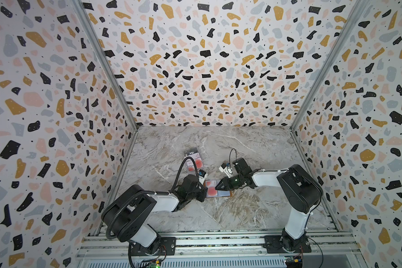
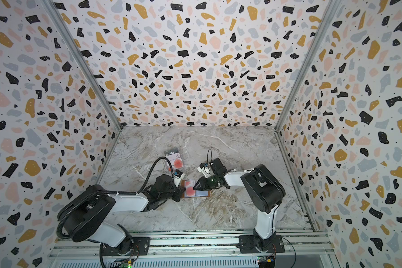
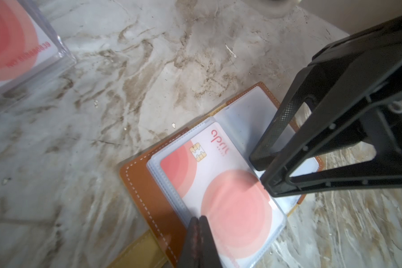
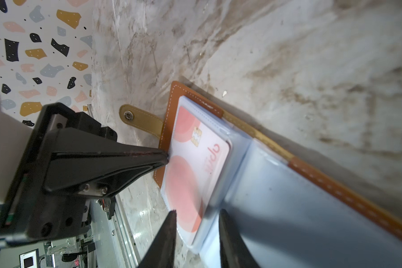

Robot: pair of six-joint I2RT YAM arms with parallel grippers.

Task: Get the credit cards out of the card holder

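Observation:
The card holder [image 1: 224, 192] [image 2: 203, 192] lies open on the marble, a tan leather booklet [image 3: 144, 185] [image 4: 171, 102] with clear sleeves. A white credit card with red circles [image 3: 230, 185] [image 4: 195, 162] [image 1: 211, 188] sits in the top sleeve. My left gripper [image 3: 198, 218] [image 1: 204, 191] [image 4: 166, 159] is shut, and its tip rests on the sleeve's edge beside the leather cover. My right gripper [image 4: 198, 210] [image 1: 216, 186] [image 3: 262, 176] is open. Its two fingers stand either side of the end of the sleeve stack that holds the card.
A clear plastic case [image 1: 193, 160] [image 2: 173, 159] [image 3: 16, 46] holding red-circle cards and a dark "Vip" card [image 1: 190, 153] lies behind the left gripper. The holder's snap strap [image 4: 137, 120] sticks out flat. Terrazzo walls close in three sides.

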